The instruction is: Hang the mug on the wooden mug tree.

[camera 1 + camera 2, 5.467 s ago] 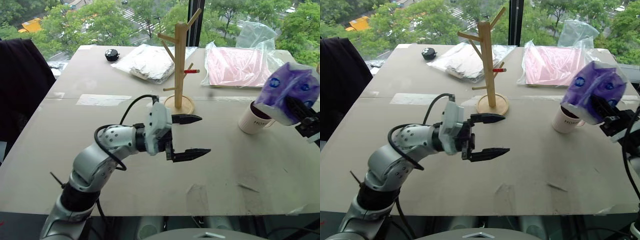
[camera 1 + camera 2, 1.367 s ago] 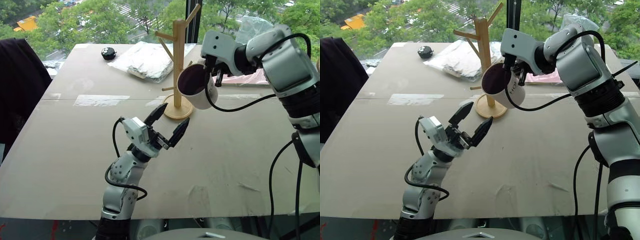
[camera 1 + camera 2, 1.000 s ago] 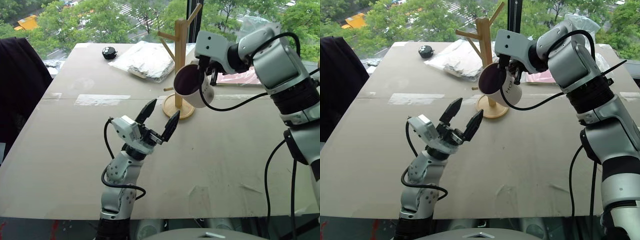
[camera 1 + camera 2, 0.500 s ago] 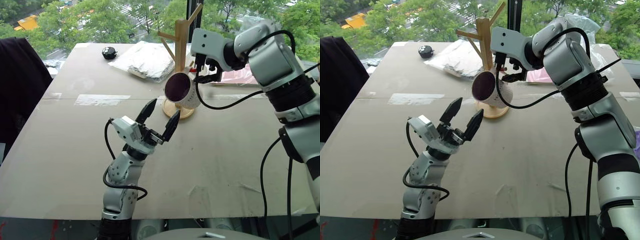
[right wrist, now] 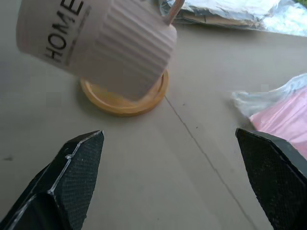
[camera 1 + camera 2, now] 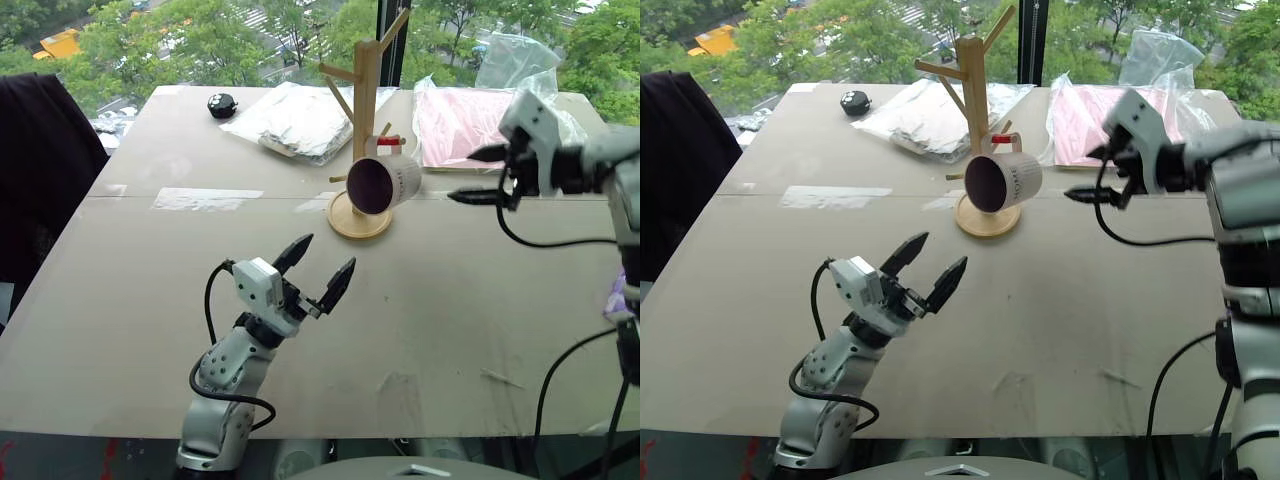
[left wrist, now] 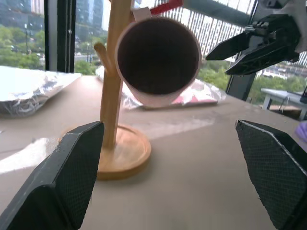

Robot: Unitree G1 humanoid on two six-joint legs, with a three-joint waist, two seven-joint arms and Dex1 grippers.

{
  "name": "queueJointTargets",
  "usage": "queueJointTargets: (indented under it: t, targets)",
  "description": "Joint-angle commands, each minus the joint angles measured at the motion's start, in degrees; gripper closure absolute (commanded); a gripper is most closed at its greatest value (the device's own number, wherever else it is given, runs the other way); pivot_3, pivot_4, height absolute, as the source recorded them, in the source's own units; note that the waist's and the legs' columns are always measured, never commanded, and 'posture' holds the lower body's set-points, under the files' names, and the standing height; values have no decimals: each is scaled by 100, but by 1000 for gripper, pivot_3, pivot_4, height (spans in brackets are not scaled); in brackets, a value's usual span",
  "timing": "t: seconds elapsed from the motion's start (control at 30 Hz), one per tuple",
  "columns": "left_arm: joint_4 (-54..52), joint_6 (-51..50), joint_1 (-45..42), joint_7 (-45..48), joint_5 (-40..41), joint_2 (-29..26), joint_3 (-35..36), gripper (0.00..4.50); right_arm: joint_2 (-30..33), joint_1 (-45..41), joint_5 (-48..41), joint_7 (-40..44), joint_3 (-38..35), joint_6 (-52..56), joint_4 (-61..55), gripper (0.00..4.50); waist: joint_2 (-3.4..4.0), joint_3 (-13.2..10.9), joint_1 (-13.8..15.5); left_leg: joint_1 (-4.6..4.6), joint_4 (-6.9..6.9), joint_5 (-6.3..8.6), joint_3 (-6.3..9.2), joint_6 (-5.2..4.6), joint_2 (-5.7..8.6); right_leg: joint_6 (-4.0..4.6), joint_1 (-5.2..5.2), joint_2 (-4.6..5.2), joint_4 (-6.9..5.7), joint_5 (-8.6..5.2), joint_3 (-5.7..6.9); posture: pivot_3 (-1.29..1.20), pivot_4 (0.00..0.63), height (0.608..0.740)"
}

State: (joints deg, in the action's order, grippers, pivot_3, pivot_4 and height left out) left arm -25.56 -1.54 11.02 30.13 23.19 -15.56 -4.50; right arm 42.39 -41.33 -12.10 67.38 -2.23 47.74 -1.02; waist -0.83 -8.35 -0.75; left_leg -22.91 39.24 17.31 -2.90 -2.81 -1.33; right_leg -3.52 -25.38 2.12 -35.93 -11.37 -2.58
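The pale mug (image 6: 386, 184) hangs tilted by its handle on the red-tipped peg of the wooden mug tree (image 6: 365, 110), its dark mouth facing me. Its side reads "HOME" in the right wrist view (image 5: 96, 40). The tree's round base (image 6: 357, 220) rests on the table. My right gripper (image 6: 460, 176) hovers open and empty to the right of the mug, clear of it. My left gripper (image 6: 329, 250) stands open and empty low over the near table, pointing toward the tree; the mug (image 7: 158, 62) sits between its fingers' line of sight.
Behind the tree lie a plastic-wrapped white bundle (image 6: 295, 120), a pink bagged item (image 6: 465, 125) and a small black object (image 6: 221, 105). Dark cloth (image 6: 40, 170) hangs at the table's left edge. A purple pack (image 6: 620, 295) peeks in at the far right.
My right gripper opened, let go of the mug and drew away to the right and lower. The mug now hangs on the peg by itself. My left gripper sank a little.
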Motion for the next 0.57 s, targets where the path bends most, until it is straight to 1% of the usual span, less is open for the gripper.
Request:
queueJointTargets:
  t: [0.03, 0.07, 0.13, 0.2, 0.23, 0.3, 0.33, 0.37, 0.4, 0.57]
  targets:
    - [-327, -320, 468, 200, -95, -471, 20, 0, -508, 1756, -713, -644, -1187, 97, -1489, 49, 3, 3, 3, 2, -1, 0, 3, 0, -1, 0, 2, -3, -1, 0, 1, 0, 150, 740]
    - [-345, -401, 596, 216, -114, -583, 9, 0, -737, 2371, -775, -799, -1358, -176, -1753, 49, 7, 4, 5, 5, -1, 0, 10, 0, -2, 2, 7, -8, 0, -2, 7, 0, 150, 740]
    - [-337, -561, 812, 240, -126, -753, 14, 0, -1110, 3450, -637, -1068, -1453, -1022, -2033, 49, 11, 5, 4, 15, 3, 0, 10, 0, -1, 2, 16, -10, -1, -2, 8, 0, 150, 740]
    - [-277, -628, 962, 221, -267, -873, 12, 0, -1310, 4221, -463, -1255, -1413, -1711, -2044, 49, 16, 4, 1, 23, 10, 0, 9, 0, 1, 0, 25, -11, -2, -3, 7, 0, 150, 740]
    - [-250, -672, 1012, 195, -319, -906, 12, 0, -1392, 4500, -562, -1218, -1429, -1921, -2018, 49, 16, 4, -4, 28, 17, -1, 3, -1, 2, 2, 29, -10, 0, -6, 2, 0, 150, 740]
    - [-267, -757, 1077, 191, -337, -944, 3, 0, -1621, 4850, -936, -1177, -1604, -2194, -1948, 49, 10, -1, -35, 45, 27, -8, -8, -9, 3, 20, 42, -10, -1, -15, -10, 0, 150, 740]
    - [-286, -796, 1089, 202, -344, -962, -11, 0, -1665, 5056, -883, -1143, -1588, -2586, -1849, 49, 0, -6, -29, 74, 27, -10, -10, -10, 2, 20, 69, -10, 0, -16, -11, 0, 150, 740]
    - [-303, -827, 1092, 213, -349, -970, -21, 0, -1708, 5205, -787, -1160, -1567, -2954, -1738, 49, 0, -7, -31, 118, 26, -9, -4, -9, -1, 1, 113, -13, 1, -29, -7, 0, 150, 740]
    - [-318, -846, 1093, 215, -366, -977, -28, 0, -1768, 5301, -674, -1246, -1568, -3312, -1618, 49, 0, -8, -33, 133, 25, -8, -1, -7, -2, 0, 127, -13, 1, -32, -5, 0, 150, 740]
    - [-323, -873, 1044, 191, -408, -965, 7, 0, -1804, 5469, -756, -1364, -1494, -3913, -1373, 49, 2, -7, -25, 132, 23, -9, -1, -7, -3, 4, 123, -11, 0, -29, -6, 0, 150, 740]
